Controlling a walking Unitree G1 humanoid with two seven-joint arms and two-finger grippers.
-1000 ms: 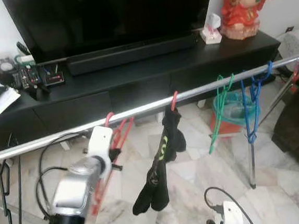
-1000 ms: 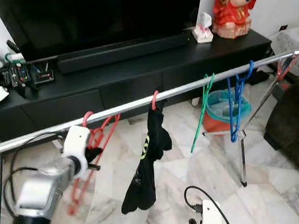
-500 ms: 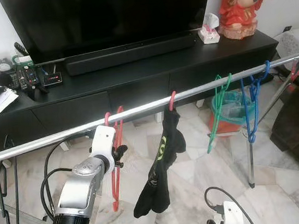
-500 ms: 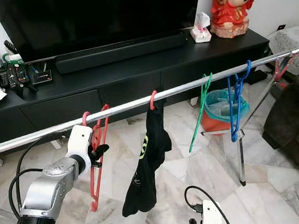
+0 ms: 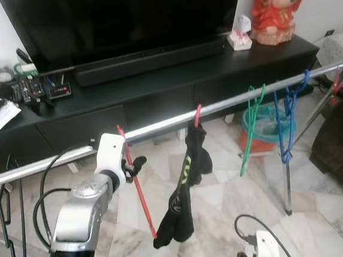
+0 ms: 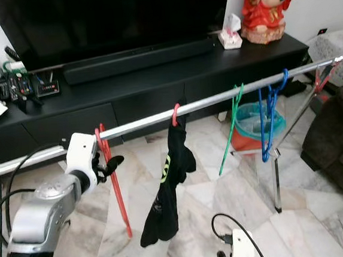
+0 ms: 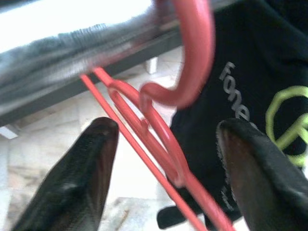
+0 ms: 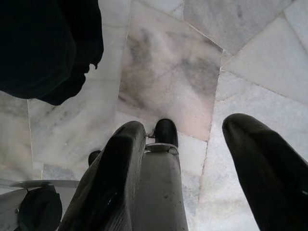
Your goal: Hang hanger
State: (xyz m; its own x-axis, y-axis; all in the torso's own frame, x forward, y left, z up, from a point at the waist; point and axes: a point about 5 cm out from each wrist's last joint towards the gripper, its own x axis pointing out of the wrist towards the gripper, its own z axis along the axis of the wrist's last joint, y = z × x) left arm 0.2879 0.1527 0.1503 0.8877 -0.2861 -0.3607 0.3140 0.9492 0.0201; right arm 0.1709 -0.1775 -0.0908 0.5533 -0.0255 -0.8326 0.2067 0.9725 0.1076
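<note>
Red hanger (image 5: 135,178) hung by its hook on the silver rail (image 5: 229,103) right in front of the left gripper (image 7: 163,144), seen edge-on, its long axis slanting down from the hook toward the black sock (image 5: 184,193) beside it. Raised to rail height on its silver arm, the left gripper had its fingers (image 7: 79,180) spread to either side of the hook without touching it. Low over the marble floor (image 8: 168,72), the right gripper (image 8: 185,144) hung idle, fingers apart and holding nothing.
</note>
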